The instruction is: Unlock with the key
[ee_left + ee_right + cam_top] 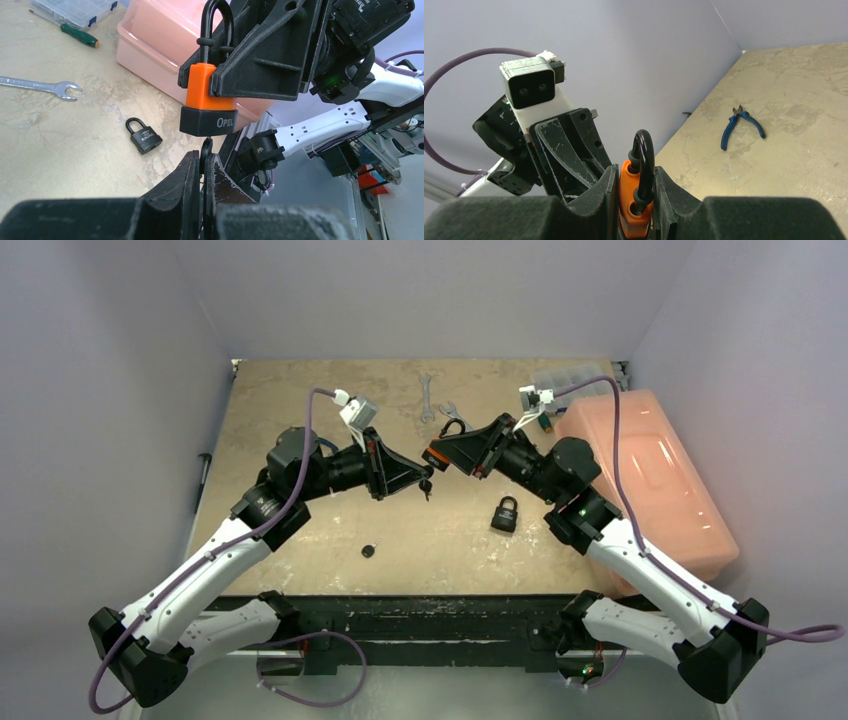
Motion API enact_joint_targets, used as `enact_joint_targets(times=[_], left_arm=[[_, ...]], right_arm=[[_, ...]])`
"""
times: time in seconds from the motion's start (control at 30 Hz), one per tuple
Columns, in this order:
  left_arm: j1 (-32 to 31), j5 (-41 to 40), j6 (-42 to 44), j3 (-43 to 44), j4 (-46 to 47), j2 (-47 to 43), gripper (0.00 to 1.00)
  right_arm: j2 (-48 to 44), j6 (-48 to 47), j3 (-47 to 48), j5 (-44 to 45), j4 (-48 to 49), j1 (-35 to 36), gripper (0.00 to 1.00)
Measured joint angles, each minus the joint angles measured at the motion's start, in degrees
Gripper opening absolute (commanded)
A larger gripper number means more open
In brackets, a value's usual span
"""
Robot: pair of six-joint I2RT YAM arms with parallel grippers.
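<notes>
Pinching key (206, 148) in shut left hand (202, 165) just under orange padlock (205, 95) clamped by right hand (635, 171), black padlock (144, 136), wrench (45, 86) and pink box (160, 40) beyond.

Top cam: fixed above & behind the 2 arm bases, looks down on the whole surface (300, 400) from far. L wrist cam: behind the left hand (204, 160), close in, faces across at the right arm (320, 125) & the orange padlock (207, 95). R wrist cam: behind the right hand (636, 185), faces back at the left arm (499, 135), padlock v. near. All 3 share that padlock; top & L wrist also share the black padlock (505, 513).
</notes>
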Motion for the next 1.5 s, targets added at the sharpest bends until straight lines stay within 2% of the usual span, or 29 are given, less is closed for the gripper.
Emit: enact_joint_targets(times=[0.3,0.73,0.8,0.97,1.03,1.1,1.2,1.5], left_arm=[[-0.1,-2.5,0.9,0.0,-0.8,-0.2,0.00],[-0.4,-7.1,4.2,0.0,-2.9,-0.2,0.00],[-0.4,-7.5,4.4,0.0,-3.1,-0.2,0.15],[-0.2,-9.9,5.9,0.0,-5.4,-0.2,0.71],[0.1,-10.6,6.4,0.0,-6.6,-0.2,0.88],[0.1,-11.3,6.7,0.0,-7.7,-0.3,0.94],[0.1,-11.4,6.9,-0.4,-8.0,-1.3,0.97],[0.1,-11.4,7.0,-1.4,-5.6,-3.0,0.95]], right_arm=[[1.1,-0.1,1.9,2.3,-3.2,0.4,0.00],[4.3,0.9,7.4,7.5,-13.5,1.1,0.00],[4.7,1.0,7.9,7.6,-14.2,1.1,0.00],[4.8,1.1,8.1,8.5,-15.7,1.1,0.00],[4.8,1.1,8.2,9.1,-16.4,1.1,0.00],[4.8,1.1,8.2,9.5,-17.1,1.0,0.00],[4.7,1.1,8.3,10.4,-17.8,1.1,0.00],[5.5,1.4,10.6,10.8,-21.2,1.1,0.00]])
